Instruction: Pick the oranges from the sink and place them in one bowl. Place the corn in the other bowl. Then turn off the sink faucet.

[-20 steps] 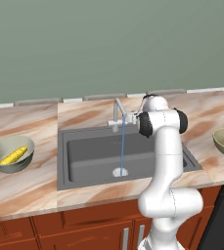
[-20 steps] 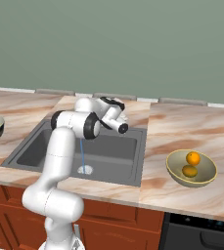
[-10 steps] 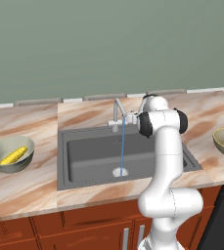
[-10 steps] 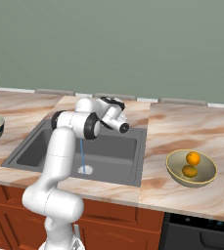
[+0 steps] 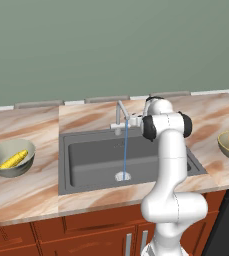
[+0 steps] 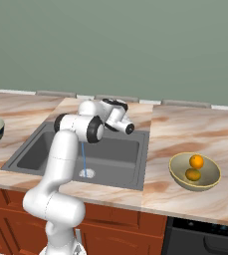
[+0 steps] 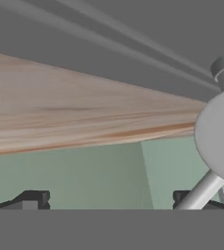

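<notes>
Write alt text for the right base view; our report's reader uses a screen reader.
A white robot arm reaches its open gripper toward the faucet over a dark sink where water runs. Right, a bowl holds two oranges.

Marbled tan countertop (image 5: 31,192) over reddish-brown cabinets (image 5: 86,235), grey-green wall (image 5: 111,45) behind.

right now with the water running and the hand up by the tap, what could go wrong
1. The pincer is open right beside the sink faucet, whose base looms large in the hand view; a slightly off approach could slide past the small lever, leaving the water stream running into the sink.
2. Pushing the faucet body instead of the lever might swing the spout rather than shut it off.
3. The arm's elbow hangs over the basin edge, so a wide swing could bump the counter.
</notes>
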